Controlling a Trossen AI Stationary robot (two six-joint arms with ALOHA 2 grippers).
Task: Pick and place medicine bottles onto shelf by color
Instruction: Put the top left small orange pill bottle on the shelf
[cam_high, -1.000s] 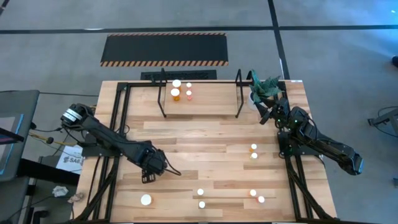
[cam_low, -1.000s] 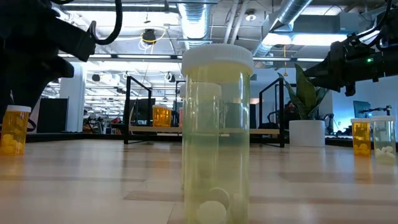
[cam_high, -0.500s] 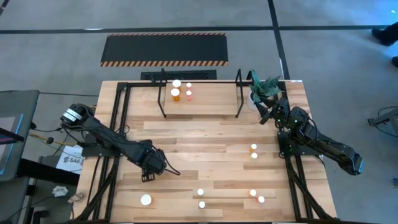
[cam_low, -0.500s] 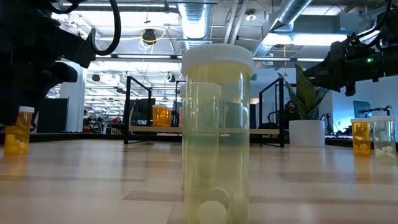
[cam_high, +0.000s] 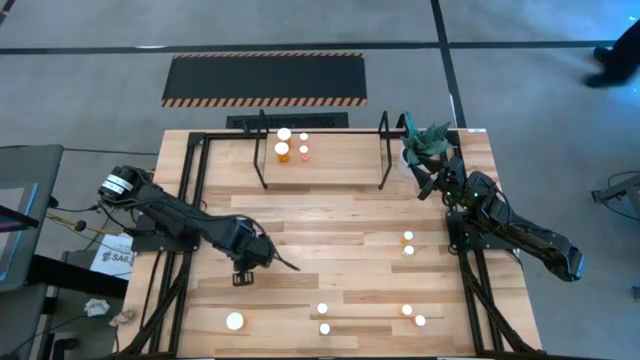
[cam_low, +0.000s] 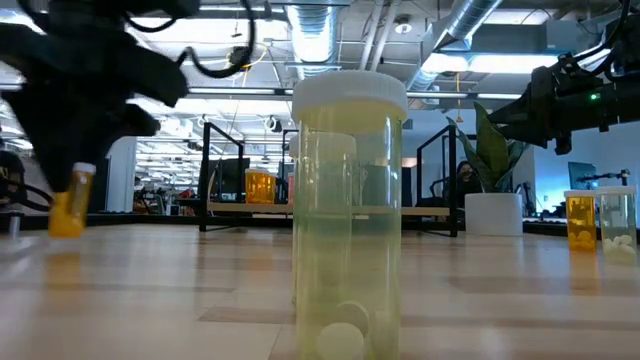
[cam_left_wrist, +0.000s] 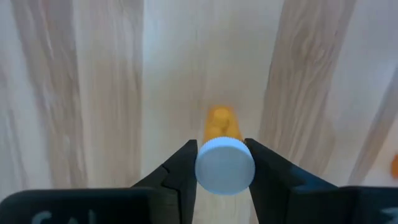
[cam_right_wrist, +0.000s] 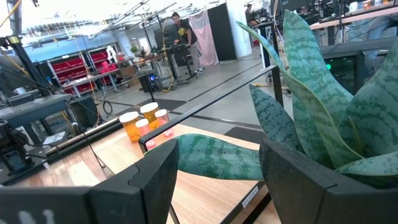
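Observation:
My left gripper (cam_high: 242, 276) is shut on a small orange bottle with a white cap (cam_left_wrist: 224, 165), above the table's left middle. In the low view the bottle (cam_low: 69, 203) hangs under the gripper. The black-bar shelf (cam_high: 322, 184) stands at the far middle, with four small bottles (cam_high: 283, 150) standing on its wood floor. My right gripper (cam_high: 430, 181) waits open at the far right. Its fingers stand on either side of a leaf of the potted plant (cam_right_wrist: 217, 157). My left gripper pinches the orange bottle at its white cap (cam_left_wrist: 224, 167) between its two fingers. The fingers point down from above. The bottle hangs below them, a little tilted, its orange body (cam_low: 67, 210) clear of the table.
Several more bottles stand on the table: two at the right middle (cam_high: 407, 243), some along the near edge (cam_high: 323, 318), and a white-capped one at near left (cam_high: 235, 321). A large pale bottle (cam_low: 350, 215) fills the low view. The potted plant (cam_high: 425, 142) stands beside the shelf.
My left gripper has moved a little toward the table's right and far edges, with the orange bottle. The bottle stood on the table a second ago. It now hangs clear of it and a little tilted.

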